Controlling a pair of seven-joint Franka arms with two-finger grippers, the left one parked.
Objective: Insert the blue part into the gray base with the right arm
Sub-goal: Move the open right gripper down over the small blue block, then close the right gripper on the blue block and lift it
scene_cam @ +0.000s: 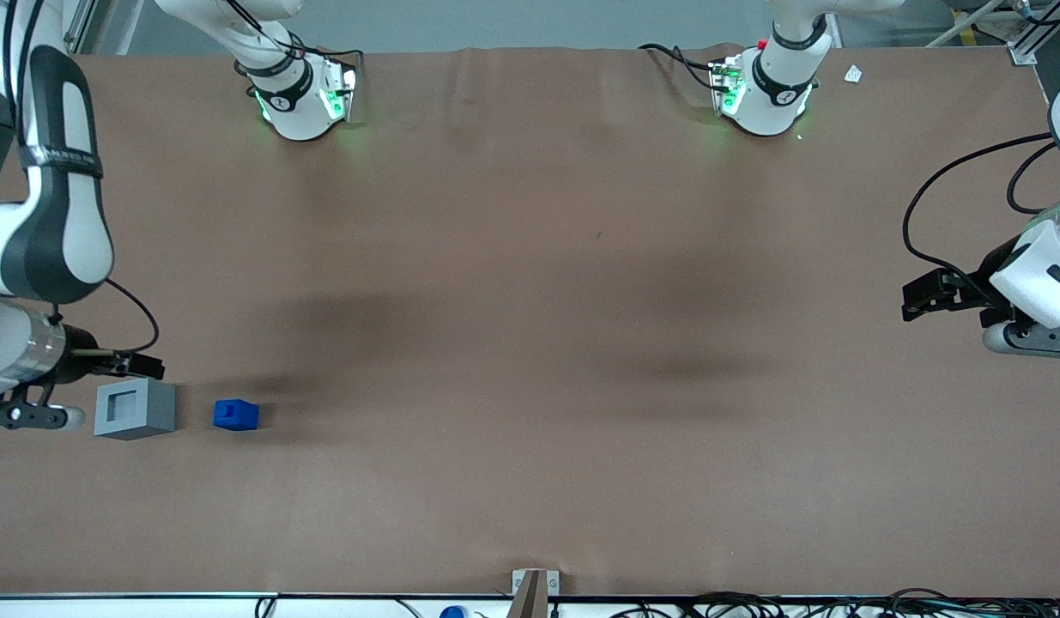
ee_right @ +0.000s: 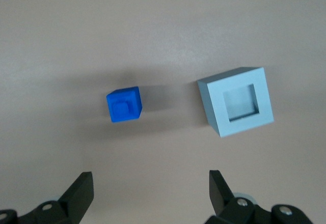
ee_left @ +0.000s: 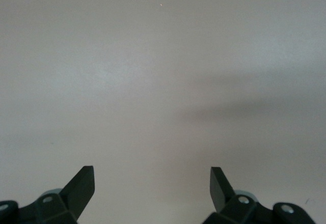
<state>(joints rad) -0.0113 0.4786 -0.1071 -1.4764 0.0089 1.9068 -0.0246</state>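
The gray base (scene_cam: 135, 409) (ee_right: 237, 102) rests on the brown table with its square recess facing up. The blue part (scene_cam: 236, 415) (ee_right: 125, 104) lies beside it, a short gap away toward the parked arm's end, notch up. The right arm (scene_cam: 57, 215) reaches in at the working arm's end of the table. Its gripper (scene_cam: 40, 417) (ee_right: 151, 175) hangs raised above the table beside the gray base, touching neither block. It is open, with only bare table showing between its fingers (ee_right: 81, 186).
Two white arm bases (scene_cam: 302, 94) (scene_cam: 766, 86) stand at the table's edge farthest from the front camera. A small bracket (scene_cam: 534, 590) and cables (scene_cam: 753, 605) sit at the nearest edge. The parked arm's gripper (ee_left: 152, 180) hangs over bare table.
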